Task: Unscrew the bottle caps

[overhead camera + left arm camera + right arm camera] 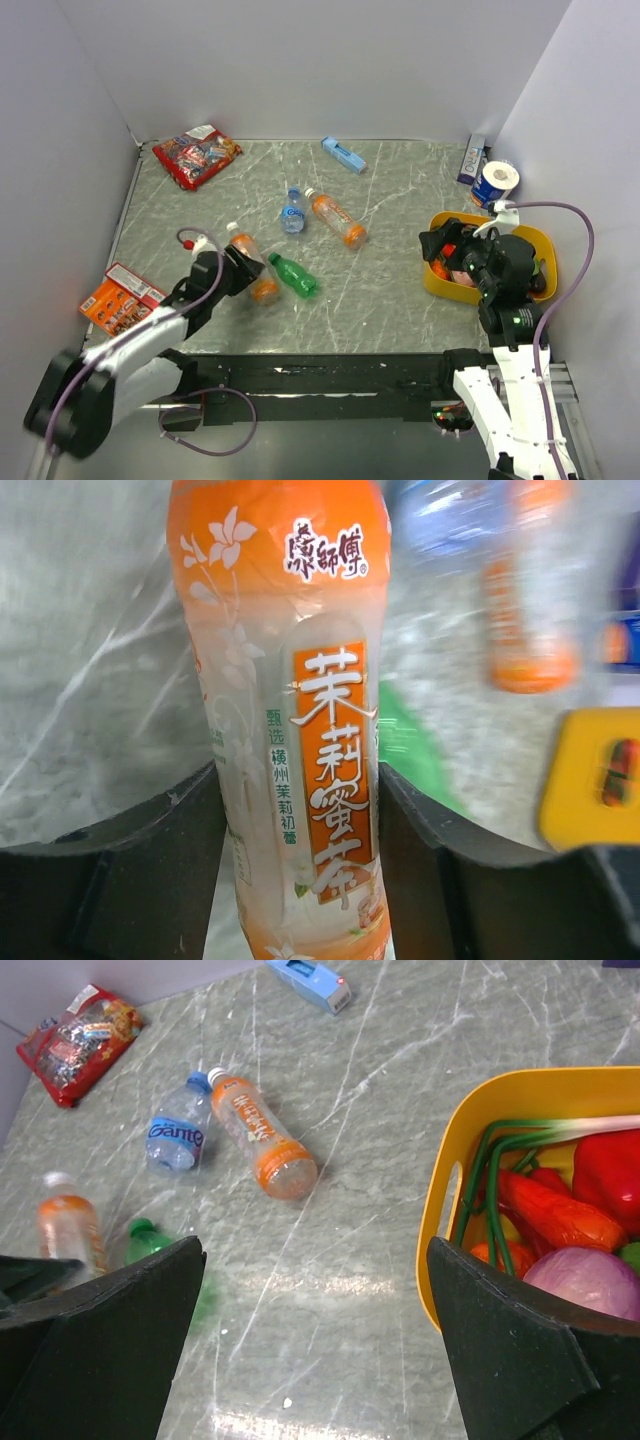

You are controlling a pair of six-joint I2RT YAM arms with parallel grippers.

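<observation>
**Containers**
- Bin (436, 283): yellow, at the right edge of the table (400, 190). It holds toy vegetables: a red pepper (610, 1175), a carrot (555, 1215), a purple onion (585, 1280) and green stalks (500, 1145).
- Near orange bottle (252, 262): lies on its side at the left of the table, white cap pointing away from the arms. The label (335, 770) carries orange print.
- Far orange bottle (337, 218): lies on its side at mid-table, cap toward the back.
- Clear bottle (292, 211): blue label, blue cap. It lies just left of the far orange bottle.
- Green bottle (293, 275): lies just right of the near orange bottle.
- All four caps are on.

**Grippers**
- Left gripper (300, 810): fingers (150, 860) press against both sides of the near orange bottle, pinching its body.
- Right gripper (315, 1340): fingers (100, 1340) spread wide and holding nothing. It hangs over the left rim of the bin.

**Surroundings**
- Red snack bag (196, 155): back left corner.
- Orange packet (120, 300): left edge, beside the left arm.
- Blue box (343, 154): at the back, well apart from the bottles.
- Paper roll (495, 182): behind the bin, at the right wall.
- The green bottle lies close to the right side of the left gripper; the wrist view does not show whether they touch.
</observation>
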